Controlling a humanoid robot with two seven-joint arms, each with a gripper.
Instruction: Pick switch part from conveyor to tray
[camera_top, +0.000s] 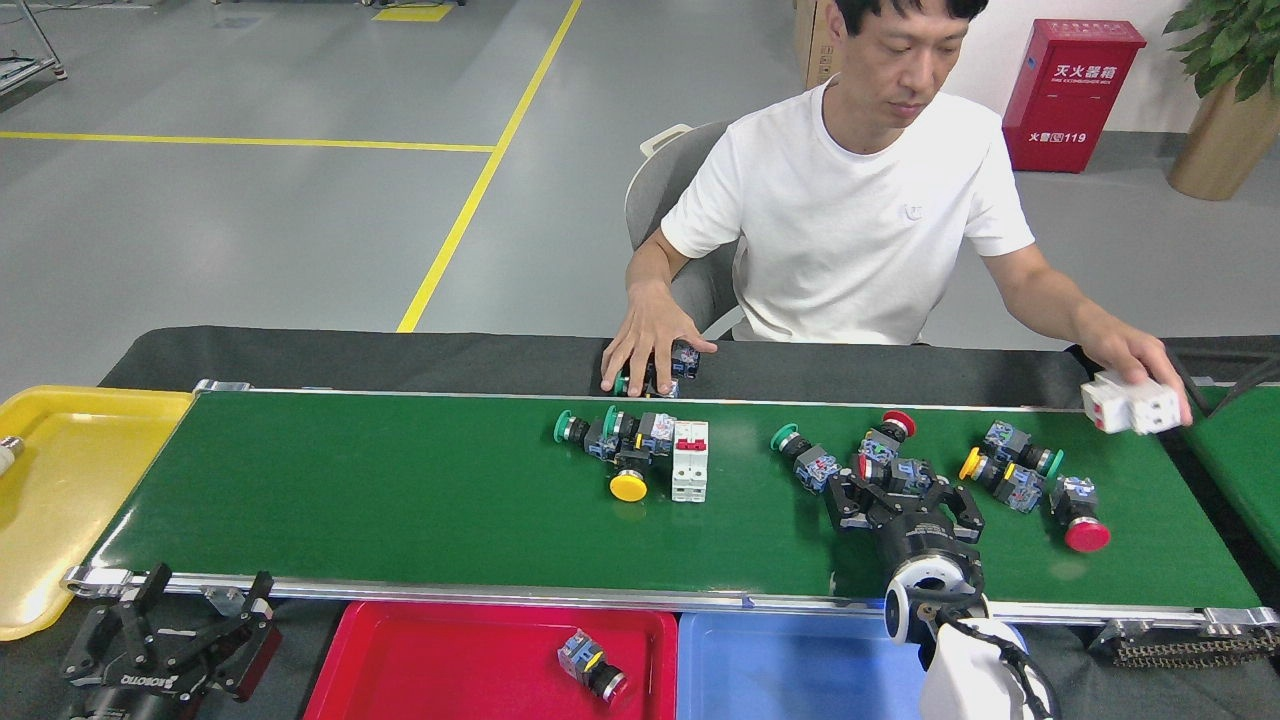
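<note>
The conveyor (400, 500), a long dark green belt with silver side rails, runs left to right across the head view and serves as the landmark for all positions below. Behind its far rail sits a person (860, 215) in a white shirt, one hand (650, 345) pressed on a few small parts on the black cloth just beyond the rail, the other hand (1135, 365) holding a white breaker block (1130, 408) above the belt's right end. Off the left end of the conveyor lies a yellow tray (60, 500); along its near rail lie a red tray (440, 660), containing one switch part with a yellow ring (592, 668), and beside it a blue tray (790, 665). The right gripper (898, 490) reaches over the near rail onto the right half of the belt, its black fingers (838, 500) spread fairly wide on either side of a switch part (885, 465) with a red cap; that part's long axis runs roughly left to right, cap to the left, blue contact block to the right. Whether the fingers touch it cannot be told. The left gripper (170, 650) rests in front of the near rail at the belt's left end, fingers parted and holding nothing. At mid-belt a cluster of green- and yellow-capped switches (615, 445) touches an upright white breaker (690, 460). A green-capped switch (800, 455) lies just left of the right gripper, and a further group (1020, 475) with a large red cap (1087, 533) lies to its right.
</note>
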